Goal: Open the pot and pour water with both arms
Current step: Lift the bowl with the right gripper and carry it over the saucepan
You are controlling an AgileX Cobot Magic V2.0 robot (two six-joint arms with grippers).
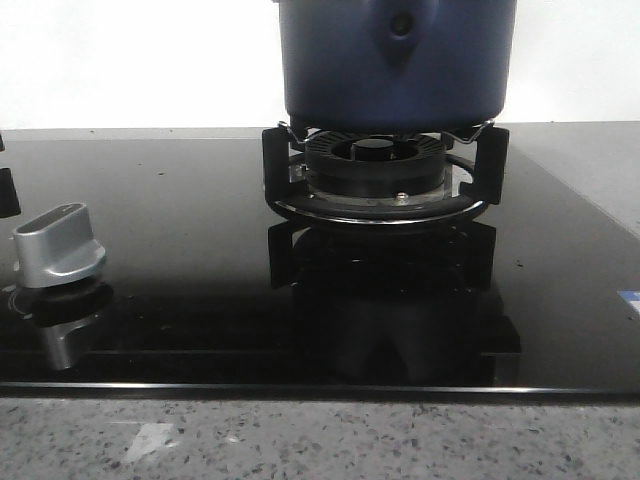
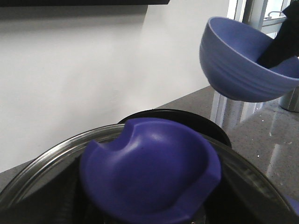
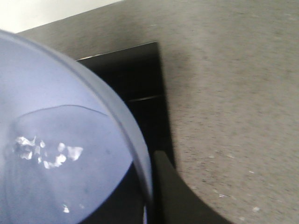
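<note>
The pot (image 1: 398,65) rests on the burner grate (image 1: 380,170) of the black glass hob (image 1: 180,240). The right hand grasps a tilted blue bowl (image 2: 245,60) containing water. The left hand's grip state cannot be determined; the lid knob (image 2: 149,170) fills its view.

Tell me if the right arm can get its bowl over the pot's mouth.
Probably yes. The lid looks lifted aside, the pot rim seems exposed behind it, and the bowl in the right gripper hangs above with nothing between.
</note>
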